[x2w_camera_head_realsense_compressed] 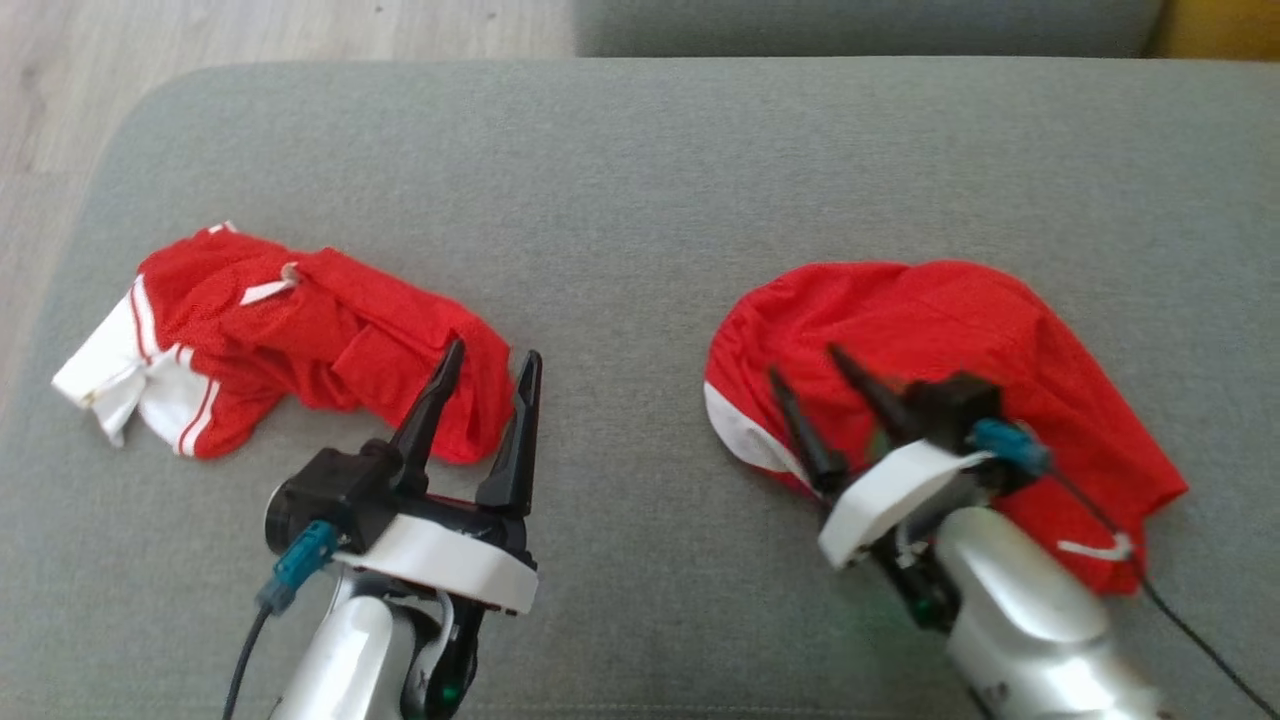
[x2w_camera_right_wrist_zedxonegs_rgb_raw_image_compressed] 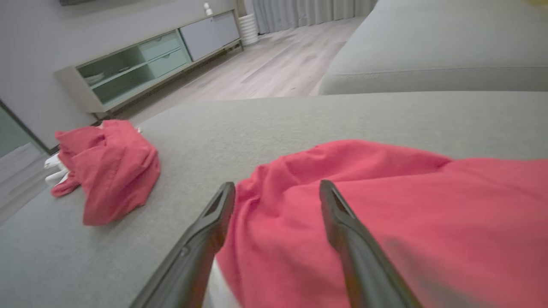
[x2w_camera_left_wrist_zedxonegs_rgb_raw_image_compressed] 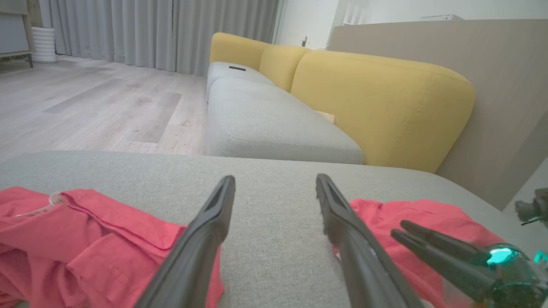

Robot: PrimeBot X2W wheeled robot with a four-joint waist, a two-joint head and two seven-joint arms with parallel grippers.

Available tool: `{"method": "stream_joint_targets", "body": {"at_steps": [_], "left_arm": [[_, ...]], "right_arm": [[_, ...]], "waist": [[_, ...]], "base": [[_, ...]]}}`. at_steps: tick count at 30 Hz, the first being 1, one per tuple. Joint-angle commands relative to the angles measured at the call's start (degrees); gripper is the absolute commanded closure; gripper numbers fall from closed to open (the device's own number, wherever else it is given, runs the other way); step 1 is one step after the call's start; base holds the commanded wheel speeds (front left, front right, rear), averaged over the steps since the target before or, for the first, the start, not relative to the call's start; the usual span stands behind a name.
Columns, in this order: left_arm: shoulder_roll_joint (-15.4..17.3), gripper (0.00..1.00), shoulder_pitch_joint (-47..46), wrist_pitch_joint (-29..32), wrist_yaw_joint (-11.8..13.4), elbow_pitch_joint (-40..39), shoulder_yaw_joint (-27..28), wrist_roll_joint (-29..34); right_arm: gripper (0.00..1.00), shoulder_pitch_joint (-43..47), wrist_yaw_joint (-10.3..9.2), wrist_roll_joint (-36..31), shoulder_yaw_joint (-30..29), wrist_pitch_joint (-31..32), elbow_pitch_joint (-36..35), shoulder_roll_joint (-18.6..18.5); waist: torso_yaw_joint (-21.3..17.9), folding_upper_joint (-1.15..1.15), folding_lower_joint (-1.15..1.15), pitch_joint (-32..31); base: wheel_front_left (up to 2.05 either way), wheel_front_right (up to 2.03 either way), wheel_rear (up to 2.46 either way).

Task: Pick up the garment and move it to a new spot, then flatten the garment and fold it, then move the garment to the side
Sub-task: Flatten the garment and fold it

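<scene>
Two red garments lie on the grey cushion (x2w_camera_head_realsense_compressed: 640, 180). The crumpled one with white stripes and white trim (x2w_camera_head_realsense_compressed: 300, 330) is at the left. The smoother one with a white edge (x2w_camera_head_realsense_compressed: 940, 330) lies at the right. My left gripper (x2w_camera_head_realsense_compressed: 495, 352) stands open just off the right end of the left garment (x2w_camera_left_wrist_zedxonegs_rgb_raw_image_compressed: 85, 231), over bare cushion, with nothing between its fingers. My right gripper (x2w_camera_head_realsense_compressed: 805, 362) is open above the left part of the right garment (x2w_camera_right_wrist_zedxonegs_rgb_raw_image_compressed: 385, 192), and red cloth shows between its fingers (x2w_camera_right_wrist_zedxonegs_rgb_raw_image_compressed: 201, 239); whether they touch the cloth is unclear.
The cushion's rounded left edge drops to the wooden floor (x2w_camera_head_realsense_compressed: 60, 120). A second grey seat with yellow backrests (x2w_camera_left_wrist_zedxonegs_rgb_raw_image_compressed: 381, 98) lies beyond the far edge. A low cabinet (x2w_camera_right_wrist_zedxonegs_rgb_raw_image_compressed: 145, 64) stands against the wall. Bare cushion separates the two garments.
</scene>
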Motion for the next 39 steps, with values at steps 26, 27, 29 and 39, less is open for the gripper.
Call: {"method": "stream_joint_targets", "body": {"at_steps": [26, 27, 29, 39], "left_arm": [[0.1, 0.0, -1.8, -0.3, -1.8, 0.2, 4.4, 0.9], [0.1, 0.0, -1.9, -0.3, -1.8, 0.3, 4.3, 1.0], [0.1, 0.0, -1.8, -0.3, -1.9, 0.3, 4.2, 1.1], [0.1, 0.0, -1.9, -0.3, -2.3, 0.7, 3.5, 1.4]], "right_arm": [[0.0, 27.7, -0.05, -17.6, -29.9, -0.8, -27.3, 3.1], [0.0, 27.7, -0.05, -17.4, -29.6, -0.8, -27.1, 3.1], [0.0, 27.6, -0.05, -17.0, -29.0, -0.8, -26.3, 3.1], [0.0, 24.6, -0.05, -16.1, -26.7, -0.6, -17.1, 3.1]], "waist": [[-13.5, 0.0, 0.0, -1.4], [-13.5, 0.0, 0.0, -1.3], [-13.5, 0.0, 0.0, -1.1], [-11.8, 0.0, 0.0, -0.3]], "base": [[0.0, 0.0, 0.0], [0.0, 0.0, 0.0], [0.0, 0.0, 0.0], [0.0, 0.0, 0.0]]}}
